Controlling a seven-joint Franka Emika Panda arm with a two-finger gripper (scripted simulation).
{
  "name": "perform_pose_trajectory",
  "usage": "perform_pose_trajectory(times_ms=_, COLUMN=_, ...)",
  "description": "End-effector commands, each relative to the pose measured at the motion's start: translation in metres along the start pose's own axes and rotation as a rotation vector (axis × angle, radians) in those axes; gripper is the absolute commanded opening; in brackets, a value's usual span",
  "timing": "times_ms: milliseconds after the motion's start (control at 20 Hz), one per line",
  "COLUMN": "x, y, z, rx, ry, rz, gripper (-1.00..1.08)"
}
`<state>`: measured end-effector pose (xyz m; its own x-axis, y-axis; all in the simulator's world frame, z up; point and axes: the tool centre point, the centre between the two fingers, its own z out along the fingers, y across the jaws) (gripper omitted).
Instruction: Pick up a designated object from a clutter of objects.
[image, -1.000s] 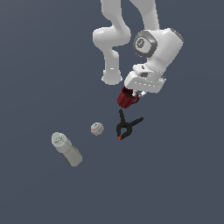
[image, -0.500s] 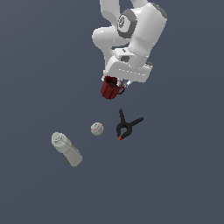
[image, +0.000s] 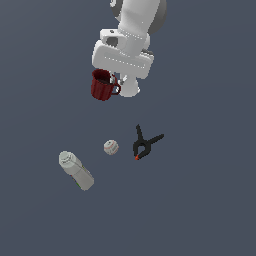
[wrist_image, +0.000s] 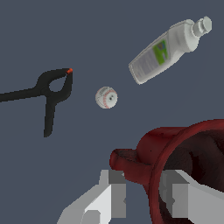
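Note:
The dark red ribbed mug (image: 103, 85) hangs in the air under the white arm, well above the grey surface, with its loop handle toward the exterior view's right. My gripper (image: 110, 80) is shut on the mug's rim. In the wrist view the mug (wrist_image: 183, 164) fills the near corner, its wall clamped between the two pale fingers (wrist_image: 109, 194). The rest of the clutter lies below on the surface.
A black spring clamp (image: 145, 143) (wrist_image: 50, 94) with an orange tip lies on the surface. A small white ball (image: 111, 147) (wrist_image: 106, 97) sits beside it. A pale capped bottle (image: 76, 170) (wrist_image: 168, 50) lies on its side farther to the exterior view's left.
The arm has carried the mug upward and toward the exterior view's left, away from the clamp. The clamp, ball and bottle have stayed in place.

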<state>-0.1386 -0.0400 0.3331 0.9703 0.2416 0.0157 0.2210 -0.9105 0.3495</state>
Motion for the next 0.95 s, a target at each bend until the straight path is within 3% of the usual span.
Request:
perform_pose_trajectory(times_ms=0, x=-0.005, y=0.027, z=-0.01, rx=-0.002, ry=0.002, rz=0.0, gripper=-1.0)
perform_pose_trajectory(times_ms=450, x=-0.014, y=0.094, z=-0.033, rx=-0.006, ry=0.002, rz=0.001, gripper=-1.0)
perform_pose_trajectory(times_ms=900, x=-0.015, y=0.112, z=-0.039, rx=-0.007, ry=0.003, rz=0.0, gripper=-1.0)
